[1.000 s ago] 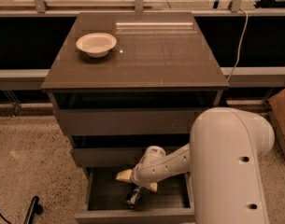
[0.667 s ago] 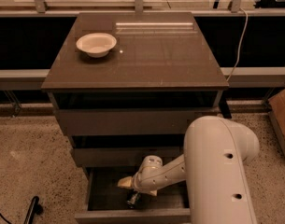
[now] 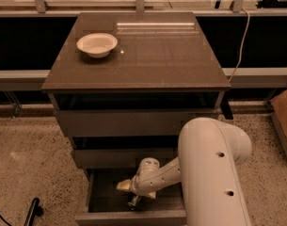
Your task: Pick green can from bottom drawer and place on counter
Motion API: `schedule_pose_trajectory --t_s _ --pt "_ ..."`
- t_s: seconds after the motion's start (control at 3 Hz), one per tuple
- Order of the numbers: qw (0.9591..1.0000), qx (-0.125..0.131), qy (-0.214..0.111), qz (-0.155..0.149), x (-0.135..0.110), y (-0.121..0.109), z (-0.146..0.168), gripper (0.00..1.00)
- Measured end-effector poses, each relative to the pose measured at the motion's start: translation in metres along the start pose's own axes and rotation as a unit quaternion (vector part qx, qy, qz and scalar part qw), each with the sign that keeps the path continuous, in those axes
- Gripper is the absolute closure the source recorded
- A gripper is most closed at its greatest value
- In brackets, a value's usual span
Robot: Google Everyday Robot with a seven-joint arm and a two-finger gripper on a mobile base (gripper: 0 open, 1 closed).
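In the camera view, the bench [image 3: 152, 55] tops a cabinet of three drawers, glossy brown with a pale streak of reflection near its far edge. A white bowl [image 3: 97, 44] stands on its far left part. The bottom drawer [image 3: 105, 217] is pulled out toward the camera, its dark inside exposed. The two drawers above it show dark gaps over their fronts. The white arm [image 3: 211, 168] bends down from the right foreground into the bottom drawer, and the end effector [image 3: 132, 192] sits low inside it, near the middle. The can [image 3: 132, 202] shows only as a small dark, silvery shape right under the end effector, close to the drawer's front wall. The end effector is open, not closed on it.
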State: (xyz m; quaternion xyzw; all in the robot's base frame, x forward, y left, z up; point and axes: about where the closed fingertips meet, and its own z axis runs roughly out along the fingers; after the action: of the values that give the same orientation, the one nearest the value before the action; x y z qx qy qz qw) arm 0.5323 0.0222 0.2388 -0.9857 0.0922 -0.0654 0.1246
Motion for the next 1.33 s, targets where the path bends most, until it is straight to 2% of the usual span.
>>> schedule_pose_trajectory --t_s 0.67,1.0,1.33 --pt "0.9988 -0.043 0.0 0.022 0.001 0.004 0.064 0.0" --pt "0.9981 -0.055 -0.003 0.028 -0.001 0.006 0.081 0.19" --pt "0.9974 -0.064 -0.008 0.031 -0.002 0.007 0.093 0.43"
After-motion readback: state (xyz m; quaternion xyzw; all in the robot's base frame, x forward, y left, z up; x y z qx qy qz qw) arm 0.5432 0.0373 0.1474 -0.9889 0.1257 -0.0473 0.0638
